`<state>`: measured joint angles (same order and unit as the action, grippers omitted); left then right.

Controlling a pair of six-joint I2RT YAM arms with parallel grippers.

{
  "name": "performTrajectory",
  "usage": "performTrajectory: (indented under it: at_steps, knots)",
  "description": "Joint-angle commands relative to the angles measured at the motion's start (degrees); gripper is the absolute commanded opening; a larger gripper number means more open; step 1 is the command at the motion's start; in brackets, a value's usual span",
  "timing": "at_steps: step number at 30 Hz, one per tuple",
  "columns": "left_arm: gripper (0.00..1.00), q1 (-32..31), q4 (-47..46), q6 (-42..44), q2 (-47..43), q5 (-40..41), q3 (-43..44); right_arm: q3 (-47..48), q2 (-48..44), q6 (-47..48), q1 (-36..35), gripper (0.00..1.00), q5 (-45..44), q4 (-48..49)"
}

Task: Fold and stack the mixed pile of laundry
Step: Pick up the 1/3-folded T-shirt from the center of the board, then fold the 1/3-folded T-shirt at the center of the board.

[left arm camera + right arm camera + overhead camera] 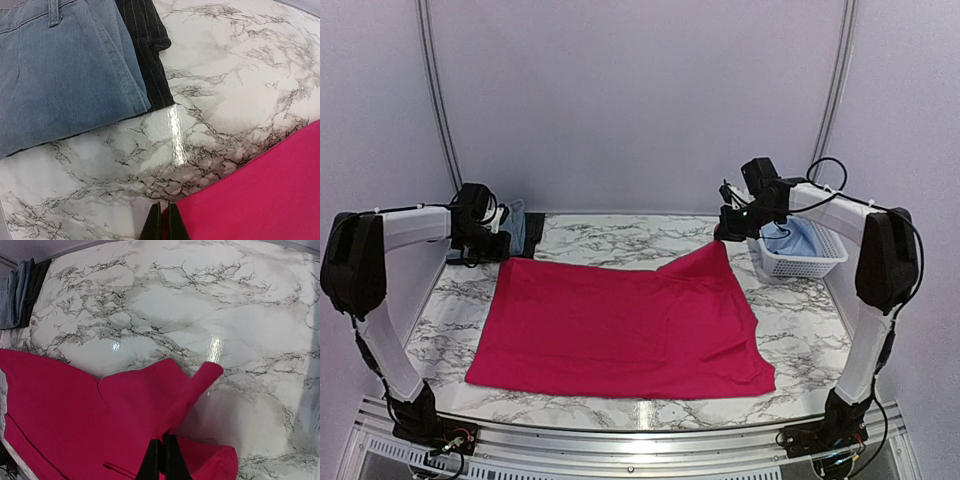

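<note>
The pink-red T-shirt [620, 325] lay spread across the middle of the marble bench [620, 235], and the step in hand looked like its 1st fold.

The right claw [162, 460] was clamped on the shirt's far right corner, which rose off the bench in a peak with a loose curl of cloth beside it. The left claw [162, 225] had its fingers together at the far left corner, where the pink edge met the tips. The cloth was caught between them.

To do this well, the left grip probably needed to stay firm through the rest of the lift, because a missed corner would drag the fold crooked. Both corners should rise to the same level with the far edge taut between the 2 claws. They should then travel together toward the near edge, so that hem meets hem and the curl on the right flattens out.

The denim piece [65, 85] and the dark pinstriped piece [147, 50] sat at the far left corner, well apart from the fold path. The light blue shirt [798, 240] was in the white basket [800, 268] on the right.

No brand, label or readable writing showed on any garment or surface.
</note>
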<state>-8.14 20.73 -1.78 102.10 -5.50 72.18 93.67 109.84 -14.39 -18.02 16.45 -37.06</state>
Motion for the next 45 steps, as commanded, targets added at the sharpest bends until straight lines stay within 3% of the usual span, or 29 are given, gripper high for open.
performTrajectory:
  at_steps: [1, 15, 22, 29, 34, 37, 39, 42, 43, 45]
  knots:
    - [0.00, 0.3, -0.9, 4.8, -6.9, -1.7, -4.9, -5.7, -8.0, -1.4, -2.0, 0.00, 0.0, 0.5]
    - [0.01, -0.2, -1.0, 12.6, -20.5, -3.5, -21.8, -32.6, -29.4, -7.5, -8.3, 0.00, 0.4, 3.8]
    - [0.02, -3.9, -0.7, 14.3, -20.0, 1.5, -27.7, -42.5, -29.6, -7.4, -9.2, 0.00, 0.1, 7.4]
    - [0.04, -6.8, -0.2, 13.5, -18.7, 7.4, -29.5, -44.2, -28.3, -5.6, -9.2, 0.00, -1.2, 6.4]
    - [0.16, -6.8, 0.0, 13.6, -23.6, 8.6, -30.2, -44.3, -31.3, -3.5, -9.2, 0.00, 2.5, 3.0]
    - [0.23, -6.7, 1.2, 13.0, -27.6, 10.8, -29.8, -43.4, -31.8, -2.4, -9.2, 0.11, 3.6, -1.0]
    - [0.32, -6.1, 1.2, 12.8, -30.9, 12.3, -30.2, -42.5, -32.8, -1.9, -9.1, 0.13, 3.0, -3.5]
    - [0.44, -5.4, 0.5, 13.5, -34.9, 12.9, -30.6, -41.5, -34.3, -1.0, -6.7, 0.26, 1.8, -6.7]
    - [0.49, -5.4, 0.0, 13.6, -35.8, 12.5, -30.4, -41.1, -34.8, -0.5, -5.5, 0.35, 2.3, -7.0]
    - [0.60, -5.4, -1.1, 13.7, -36.9, 8.2, -29.7, -40.5, -35.6, 0.0, -3.9, 0.45, 2.9, -5.0]
